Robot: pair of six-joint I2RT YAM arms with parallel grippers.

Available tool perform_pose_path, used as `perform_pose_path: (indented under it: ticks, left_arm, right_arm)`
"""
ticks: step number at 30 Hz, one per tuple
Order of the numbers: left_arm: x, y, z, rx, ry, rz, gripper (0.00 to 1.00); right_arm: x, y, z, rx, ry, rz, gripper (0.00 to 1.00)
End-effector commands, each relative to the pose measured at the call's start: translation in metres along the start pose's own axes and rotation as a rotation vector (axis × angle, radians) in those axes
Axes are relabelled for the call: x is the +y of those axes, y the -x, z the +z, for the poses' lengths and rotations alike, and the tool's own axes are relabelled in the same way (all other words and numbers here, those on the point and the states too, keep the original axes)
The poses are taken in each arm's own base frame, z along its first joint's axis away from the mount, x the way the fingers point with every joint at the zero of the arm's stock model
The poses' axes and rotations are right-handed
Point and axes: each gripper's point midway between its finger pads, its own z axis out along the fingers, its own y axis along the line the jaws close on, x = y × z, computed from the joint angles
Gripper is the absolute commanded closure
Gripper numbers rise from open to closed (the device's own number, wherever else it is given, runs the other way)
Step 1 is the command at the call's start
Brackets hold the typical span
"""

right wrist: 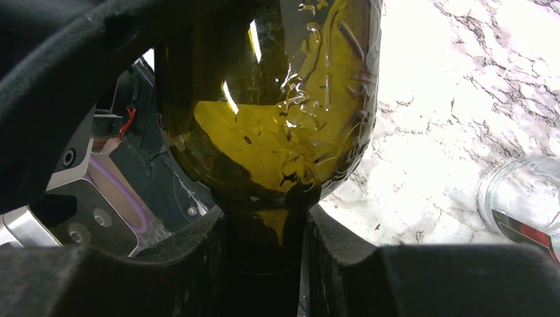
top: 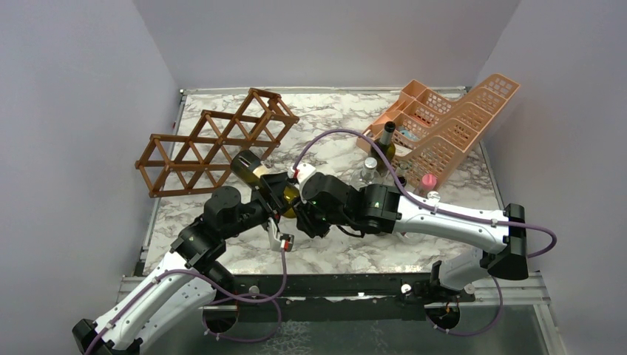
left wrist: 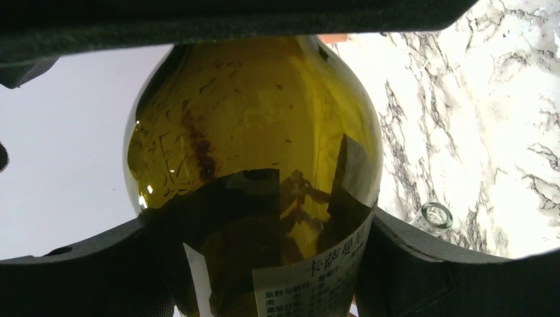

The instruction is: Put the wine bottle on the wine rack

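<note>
Over marble, pincers snug on bottle

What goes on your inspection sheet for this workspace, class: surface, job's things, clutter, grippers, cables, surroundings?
Surface: marble table.
Job's things: wine bottle held mid-table; wooden wine rack back left, no bottle in it.
Clutter: peach basket rack back right; dark bottle, clear bottle, small pink item beside it.
Grippers: left gripper, jaws shut on the bottle's body; right gripper, jaws shut on its neck.
Cables: purple cable arcs over the table from the right arm.
Surroundings: plain walls on three sides.
</note>
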Motion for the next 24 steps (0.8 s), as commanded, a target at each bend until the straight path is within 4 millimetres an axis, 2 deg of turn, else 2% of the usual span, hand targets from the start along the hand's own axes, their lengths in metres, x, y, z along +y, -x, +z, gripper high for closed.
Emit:
perform_pose_path:
  ticks: [1,4,5,7,9,10,13,14,15,16,17,18,24]
  left_arm:
    - [0.040,0.003,-0.008,-0.007,0.129,0.060,1.00]
    - [0.042,0.004,-0.008,-0.016,0.135,0.047,1.00]
    - [0.043,0.005,-0.008,-0.019,0.137,0.046,1.00]
    - [0.042,0.005,-0.008,-0.020,0.135,0.043,0.98]
    - [0.041,0.005,-0.008,-0.017,0.134,0.041,0.90]
    - [0.040,0.005,-0.008,-0.017,0.133,0.041,0.85]
    - [0.035,0.004,-0.007,-0.011,0.125,0.050,0.75]
    - [0.034,0.004,-0.007,-0.010,0.122,0.053,0.68]
    - [0.033,0.003,-0.007,-0.007,0.122,0.055,0.44]
    - [0.032,0.003,-0.007,-0.006,0.121,0.056,0.27]
    - [0.030,0.003,-0.007,-0.004,0.119,0.055,0.04]
    - [0.029,0.003,-0.007,-0.002,0.117,0.054,0.01]
    - [0.024,0.002,-0.008,0.000,0.108,0.025,0.01]
  right_arm:
    - [0.003,0.000,0.008,-0.010,0.006,0.008,0.62]
    - [0.002,-0.004,0.012,0.002,0.002,0.005,0.63]
    - [0.002,-0.004,0.013,0.002,0.002,0.001,0.66]
    - [0.003,-0.004,0.014,-0.003,0.006,-0.003,0.78]
    - [0.003,0.000,0.013,-0.021,0.009,-0.010,0.95]
    - [0.002,0.002,0.012,-0.032,0.003,-0.011,0.99]
    - [-0.004,0.011,0.005,-0.085,-0.023,-0.006,0.99]
    - [-0.007,0.015,0.002,-0.107,-0.035,0.000,0.99]
    - [-0.009,0.020,-0.002,-0.132,-0.047,0.010,0.99]
    - [-0.012,0.024,-0.007,-0.158,-0.055,0.018,0.99]
    - [-0.015,0.028,-0.010,-0.183,-0.068,0.026,0.99]
    - [-0.018,0.032,-0.015,-0.206,-0.080,0.039,0.99]
    - [-0.043,0.046,-0.038,-0.324,-0.197,0.136,0.99]
